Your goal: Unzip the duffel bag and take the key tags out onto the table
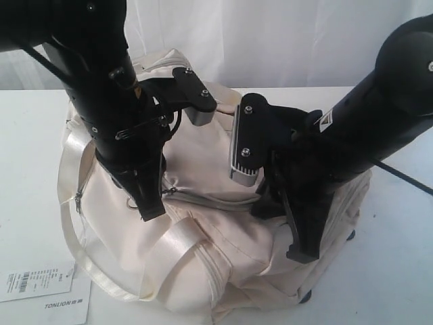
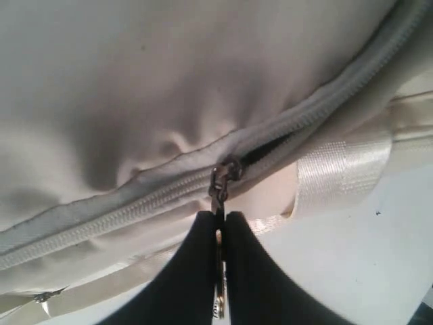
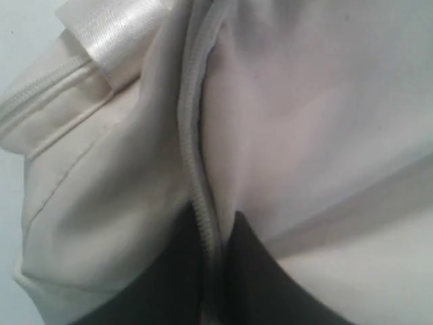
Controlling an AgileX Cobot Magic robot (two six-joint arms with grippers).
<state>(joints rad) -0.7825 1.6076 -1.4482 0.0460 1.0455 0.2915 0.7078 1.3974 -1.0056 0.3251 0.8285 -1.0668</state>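
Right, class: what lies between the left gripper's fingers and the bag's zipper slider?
The metal zipper pull, attached to the slider on the duffel bag and pinched by the left gripper. Seen in the left wrist view.

Arms matte black, fat round links: left arm (image 1: pixel 108 88), right arm (image 1: pixel 379 101). Silver ribbed wrist plate (image 1: pixel 243 161), hex screws (image 1: pixel 248 109). Right has white label (image 1: pixel 327 118) and black cable (image 1: pixel 406 178). Jaws black, tapered.

So the duffel bag (image 1: pixel 203 230) sits on the desk (image 1: pixel 396 271). The zipper pull (image 2: pixel 218 196) is pinched between the left fingers (image 2: pixel 189 271), with the slider (image 2: pixel 228 169) just past their tips and a ribbon handle (image 2: pixel 342 172) off to one side. The zipper (image 3: pixel 191 149) runs between the right fingers (image 3: pixel 162 277), with bag fabric on either side. The paper tags (image 1: pixel 40 284) lie on the desk, well apart from both.
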